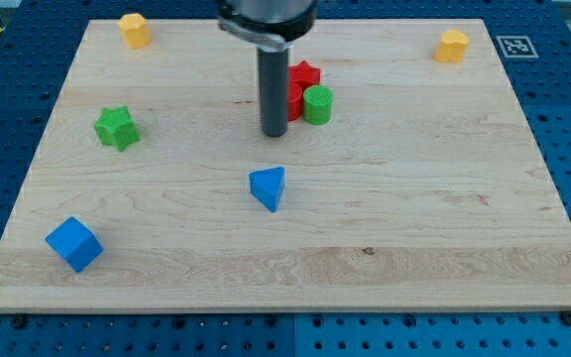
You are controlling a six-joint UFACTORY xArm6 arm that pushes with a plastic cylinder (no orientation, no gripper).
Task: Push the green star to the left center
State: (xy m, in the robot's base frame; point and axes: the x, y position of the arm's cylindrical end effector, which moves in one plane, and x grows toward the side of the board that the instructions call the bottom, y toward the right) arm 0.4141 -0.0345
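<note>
Green star (117,128): set near the board's (414,228) left edge, above mid-height. My tip (274,135): a bare rod, no pincer fitted; placed near board centre, well apart from the star, just beside red star (303,81) and green cylinder (317,104).
</note>
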